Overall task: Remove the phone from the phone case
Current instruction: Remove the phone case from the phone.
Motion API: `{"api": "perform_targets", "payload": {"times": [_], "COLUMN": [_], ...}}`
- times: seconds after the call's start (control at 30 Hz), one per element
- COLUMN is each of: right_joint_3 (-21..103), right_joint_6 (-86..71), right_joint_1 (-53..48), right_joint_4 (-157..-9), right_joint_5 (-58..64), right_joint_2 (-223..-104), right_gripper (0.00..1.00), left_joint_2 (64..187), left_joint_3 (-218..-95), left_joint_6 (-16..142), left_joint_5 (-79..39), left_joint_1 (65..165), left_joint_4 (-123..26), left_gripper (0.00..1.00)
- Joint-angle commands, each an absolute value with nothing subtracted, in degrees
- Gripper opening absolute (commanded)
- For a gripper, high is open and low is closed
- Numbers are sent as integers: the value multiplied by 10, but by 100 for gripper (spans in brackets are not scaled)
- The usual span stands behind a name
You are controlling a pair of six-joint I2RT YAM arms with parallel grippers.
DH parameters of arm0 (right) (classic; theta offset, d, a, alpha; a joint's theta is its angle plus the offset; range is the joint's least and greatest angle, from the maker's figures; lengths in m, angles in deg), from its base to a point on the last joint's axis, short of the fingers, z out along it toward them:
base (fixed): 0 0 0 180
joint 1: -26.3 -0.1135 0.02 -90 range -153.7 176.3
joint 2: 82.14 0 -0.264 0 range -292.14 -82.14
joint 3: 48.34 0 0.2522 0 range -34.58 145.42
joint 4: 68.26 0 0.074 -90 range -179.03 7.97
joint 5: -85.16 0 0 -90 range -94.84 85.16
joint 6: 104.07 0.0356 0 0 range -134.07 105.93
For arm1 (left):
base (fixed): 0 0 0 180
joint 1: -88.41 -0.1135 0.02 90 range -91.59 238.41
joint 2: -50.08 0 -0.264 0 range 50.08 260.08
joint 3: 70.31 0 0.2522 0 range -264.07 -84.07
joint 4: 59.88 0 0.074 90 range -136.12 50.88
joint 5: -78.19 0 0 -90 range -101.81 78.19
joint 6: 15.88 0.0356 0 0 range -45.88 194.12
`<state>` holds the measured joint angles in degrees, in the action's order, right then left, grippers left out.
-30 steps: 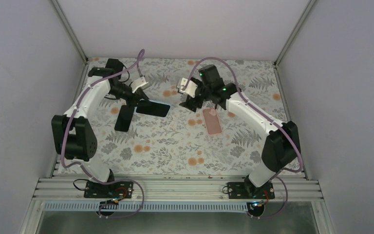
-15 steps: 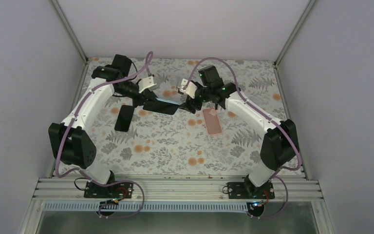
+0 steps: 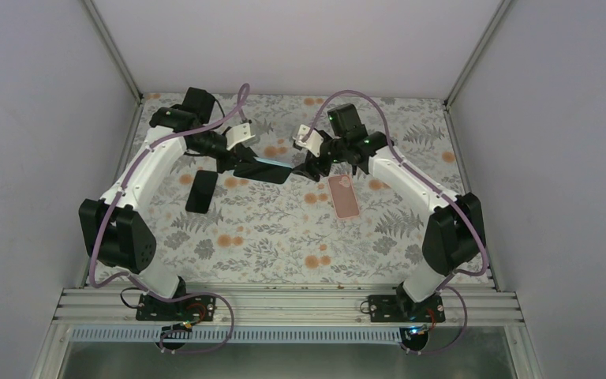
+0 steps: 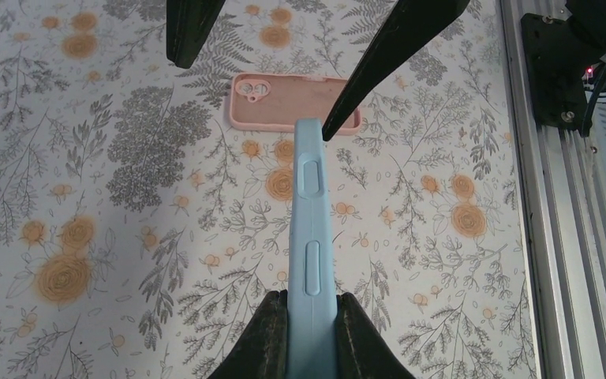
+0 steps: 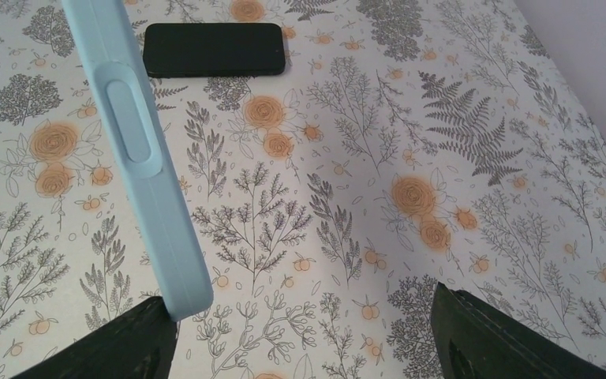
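My left gripper is shut on a phone in a light blue case and holds it above the table, edge-on. In the left wrist view the case is pinched between my fingers. My right gripper is open at the case's far end. In the right wrist view the case ends at my left fingertip, with the other finger far apart. Whether the finger touches the case I cannot tell.
An empty pink case lies on the floral table below the right gripper and also shows in the left wrist view. A bare black phone lies flat at the left and shows in the right wrist view.
My left gripper has lifted the blue-cased phone a little higher and carried it right, up to the right gripper. The right gripper has shifted slightly away from it.
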<state>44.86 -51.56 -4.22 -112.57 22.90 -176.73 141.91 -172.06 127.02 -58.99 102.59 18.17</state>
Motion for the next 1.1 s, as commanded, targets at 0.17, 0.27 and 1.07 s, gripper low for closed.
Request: {"api": "perform_targets", "payload": {"times": [0.17,0.27,1.07], "right_joint_3": [464,465,517], "right_joint_6": [-538,-541,-571], "right_joint_1": [-17,-12,8], "right_joint_4": [-1090,-1089,-1090], "right_joint_5": [235,236,220], "right_joint_2": [-1789,-1790,-1829], "right_gripper": [82,82,80], "left_joint_2": [1402,1402,1402], "left_joint_3": [-1737,-1739,-1754], "left_joint_6": [1283,1285,1298], "left_joint_5": [-635,-637,-619], "left_joint_1": [1038,1039,1065], "left_joint_4": [221,225,264], "left_gripper": [2,2,2]}}
